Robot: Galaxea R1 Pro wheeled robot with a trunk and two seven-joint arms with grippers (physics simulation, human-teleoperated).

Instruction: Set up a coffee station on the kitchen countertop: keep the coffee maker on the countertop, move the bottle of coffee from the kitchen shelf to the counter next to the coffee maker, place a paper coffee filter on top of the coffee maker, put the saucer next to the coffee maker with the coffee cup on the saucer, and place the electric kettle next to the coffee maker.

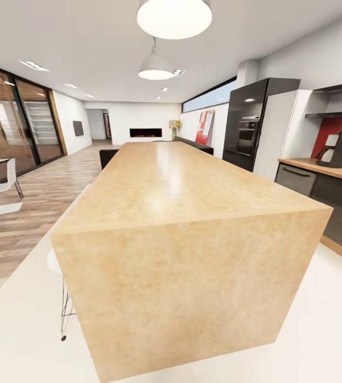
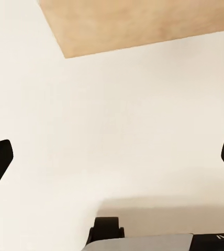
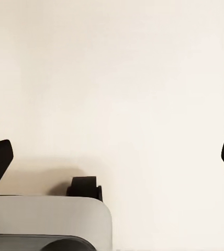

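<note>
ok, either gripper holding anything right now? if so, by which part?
Nothing is held. The left gripper and the right gripper both have jaws spread wide, with bare pale floor between them.

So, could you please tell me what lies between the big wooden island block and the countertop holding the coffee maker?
In the head view, bare white floor separates the big light-wood island block from the wood-topped countertop carrying the black coffee maker.

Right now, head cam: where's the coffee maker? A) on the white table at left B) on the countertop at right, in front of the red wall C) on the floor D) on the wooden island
B: the coffee maker stands on the countertop at the far right, red wall behind it; the wooden island top is bare.
</note>
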